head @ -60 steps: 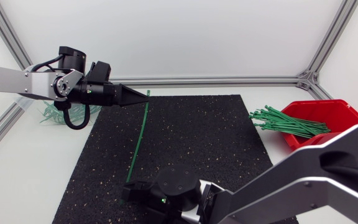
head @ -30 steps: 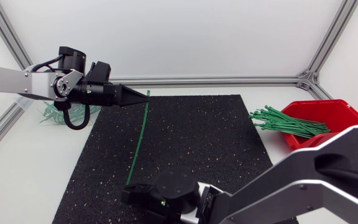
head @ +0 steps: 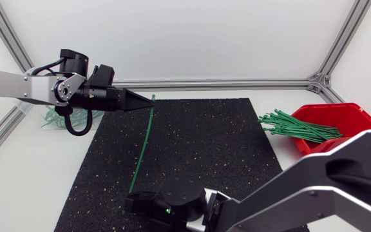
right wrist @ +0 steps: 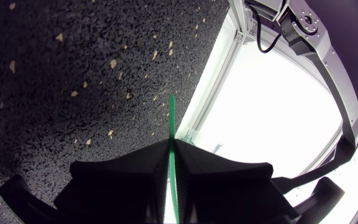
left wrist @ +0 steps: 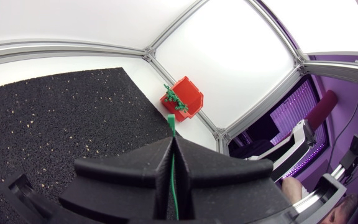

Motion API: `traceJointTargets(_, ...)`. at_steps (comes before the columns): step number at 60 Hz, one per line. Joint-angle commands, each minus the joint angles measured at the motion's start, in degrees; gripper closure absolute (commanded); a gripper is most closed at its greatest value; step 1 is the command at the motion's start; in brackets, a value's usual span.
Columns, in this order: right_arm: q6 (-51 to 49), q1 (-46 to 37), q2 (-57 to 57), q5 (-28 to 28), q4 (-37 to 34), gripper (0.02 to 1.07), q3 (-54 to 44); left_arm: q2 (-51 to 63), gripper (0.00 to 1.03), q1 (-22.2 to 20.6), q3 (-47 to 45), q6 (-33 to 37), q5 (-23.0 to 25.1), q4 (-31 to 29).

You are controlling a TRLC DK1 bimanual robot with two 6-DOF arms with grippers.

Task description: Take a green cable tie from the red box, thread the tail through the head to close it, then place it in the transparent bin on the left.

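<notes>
I have left tool (head: 148,100) pinching cable tie (head: 144,138) at one end | right tool (head: 133,197) pinching the other | long axis tool-to-tool

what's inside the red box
A bundle of green cable ties, ends sticking out over the rim toward the mat. Anything under the bundle is hidden, and the right arm covers the near edge of the red box.

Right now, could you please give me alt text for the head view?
A green cable tie stretches over the black mat, the left claw shut on one end and the right claw on the other. A red box holds more ties.
</notes>
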Motion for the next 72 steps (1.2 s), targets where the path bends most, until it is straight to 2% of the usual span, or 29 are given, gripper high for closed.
traceJointTargets(1, -2.1, 0.0, 0.0, -0.2, 0.4, 1.02, 1.8, -1.5, 1.0, -0.5, -1.2, -0.2, 1.1, 0.0)
traceJointTargets(13, -2.1, -0.4, -1.2, 0.0, -0.3, 1.02, 4.5, -2.0, 1.0, -0.5, -1.8, 0.3, 1.1, 0.0)
traceJointTargets(31, 4.4, -0.6, -4.3, 0.8, -2.7, 1.02, 5.3, -4.2, 1.0, -0.4, -3.3, 0.7, 1.1, 0.0)
traceJointTargets(39, 8.8, -0.4, -5.9, 2.8, -5.6, 1.02, 5.5, -5.0, 1.0, -0.3, -3.9, 1.0, 1.1, 0.1)
traceJointTargets(48, 18.7, -0.1, -9.5, 6.0, -14.0, 1.02, 7.5, -5.6, 1.0, -0.4, -4.3, 1.3, 1.1, 0.1)
traceJointTargets(57, 30.9, 0.1, -13.6, 8.5, -25.3, 1.02, 9.2, -6.5, 1.0, -0.1, -4.7, 1.3, 1.1, 0.1)
traceJointTargets(64, 37.3, 0.1, -15.2, 8.9, -30.2, 1.02, 9.6, -7.0, 1.0, -0.2, -4.9, 1.3, 1.1, 0.1)
traceJointTargets(72, 47.9, 0.1, -17.6, 8.6, -39.9, 1.02, 12.3, -8.2, 1.0, -0.6, -5.1, 1.1, 1.1, 0.1)
